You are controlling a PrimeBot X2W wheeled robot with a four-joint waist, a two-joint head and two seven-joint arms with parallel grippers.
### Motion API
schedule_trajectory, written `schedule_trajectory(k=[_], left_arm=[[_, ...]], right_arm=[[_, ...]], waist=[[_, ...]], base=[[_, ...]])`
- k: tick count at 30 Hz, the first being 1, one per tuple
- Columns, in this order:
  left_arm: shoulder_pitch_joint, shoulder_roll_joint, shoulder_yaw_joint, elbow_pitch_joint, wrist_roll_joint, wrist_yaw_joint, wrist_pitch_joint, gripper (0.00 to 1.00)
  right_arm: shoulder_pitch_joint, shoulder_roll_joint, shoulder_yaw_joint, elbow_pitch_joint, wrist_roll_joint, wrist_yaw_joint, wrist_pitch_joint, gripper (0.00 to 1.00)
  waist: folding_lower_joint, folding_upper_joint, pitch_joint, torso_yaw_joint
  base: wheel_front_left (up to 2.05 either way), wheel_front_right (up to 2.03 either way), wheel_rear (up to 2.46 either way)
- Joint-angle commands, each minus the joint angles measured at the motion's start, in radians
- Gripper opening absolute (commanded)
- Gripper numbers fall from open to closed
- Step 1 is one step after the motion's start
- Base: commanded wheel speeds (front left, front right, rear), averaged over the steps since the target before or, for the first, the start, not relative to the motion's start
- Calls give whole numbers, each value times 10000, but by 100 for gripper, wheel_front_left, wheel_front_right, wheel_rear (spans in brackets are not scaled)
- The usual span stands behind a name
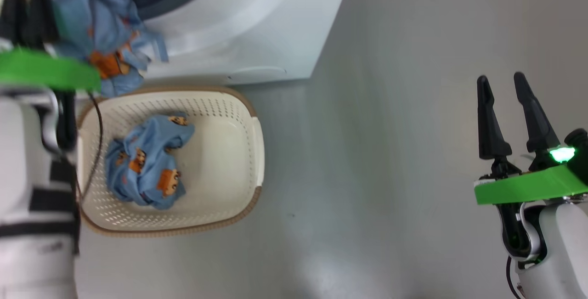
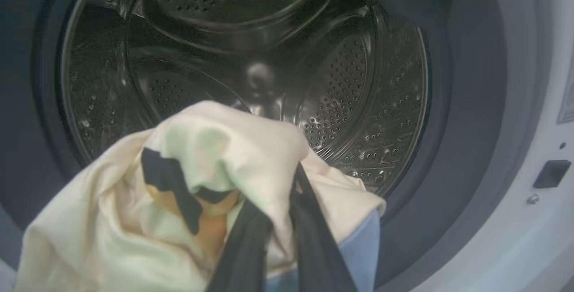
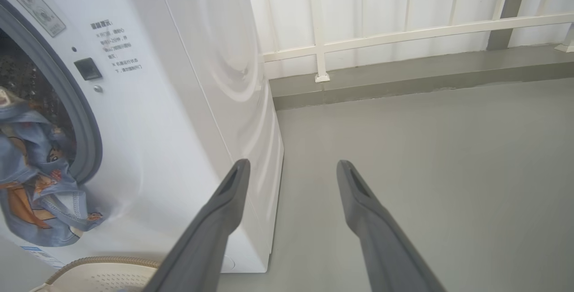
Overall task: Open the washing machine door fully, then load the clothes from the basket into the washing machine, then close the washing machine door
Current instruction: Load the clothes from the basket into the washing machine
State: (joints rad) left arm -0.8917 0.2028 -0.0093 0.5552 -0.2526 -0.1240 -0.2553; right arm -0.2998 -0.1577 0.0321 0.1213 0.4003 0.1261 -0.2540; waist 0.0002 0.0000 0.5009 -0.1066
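Gripping a cream-white piece (image 2: 215,148) of the clothes, the left gripper (image 2: 278,202) rises from the bottom centre of the left wrist view with its dark fingers drawn narrow, pinched into the fabric. A strip of blue cloth (image 2: 363,247) shows at the lower right of that bundle. Behind it lies the steel drum (image 2: 269,36) with its perforated wall, ringed by the grey gasket (image 2: 471,103).

In the head view the pale left forearm (image 1: 27,175) runs up the left edge. At the upper left the held clothes (image 1: 108,28), light blue with orange-brown figures, hang in front of the mouth of the washing machine (image 1: 257,28). Below them, at centre left, the basket (image 1: 257,152) sits on the grey floor (image 1: 390,152) just in front of the machine. A crumpled blue garment (image 1: 147,166) lies in its left half. At the far right the right gripper (image 1: 500,78) hovers over the floor, well apart from basket and machine, its fingers spread wide.

In the right wrist view the clothes (image 3: 31,184) hang at the left edge across the gasket, the machine's white side panel (image 3: 202,81) stands beside them, and the basket's rim (image 3: 103,263) peeks in at the bottom left. The right gripper (image 3: 292,166) points from the lower centre with its jaws wide apart, and a white railing (image 3: 403,36) crosses the upper right.
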Motion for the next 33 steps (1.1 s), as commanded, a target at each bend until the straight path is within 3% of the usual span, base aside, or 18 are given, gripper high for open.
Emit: schedule_trajectory(k=[1,12,20,24,33], left_arm=[[-639,508,108,174,63,-17,-39,0],[-4066,884,-335,3824,-109,-54,125,0],[-5399,1260,-684,5169,175,-15,10,0],[-5864,1500,-659,4799,328,79,-55,0],[-5581,1627,-114,1380,881,222,-62,0]], right_arm=[[-101,-19,215,-269,-40,46,-78,100],[-674,255,508,-329,3,46,-78,100],[-820,414,670,-333,52,46,-78,100],[-853,441,737,-349,71,46,-78,100],[-959,442,687,-430,55,46,-78,100]], waist=[[-2,0,552,-314],[-2,0,1417,-813],[-2,0,1772,-1121],[-2,0,1913,-1250],[-2,0,2214,-1262]], base=[[0,0,0],[0,0,0],[0,0,0],[0,0,0],[0,0,0]])
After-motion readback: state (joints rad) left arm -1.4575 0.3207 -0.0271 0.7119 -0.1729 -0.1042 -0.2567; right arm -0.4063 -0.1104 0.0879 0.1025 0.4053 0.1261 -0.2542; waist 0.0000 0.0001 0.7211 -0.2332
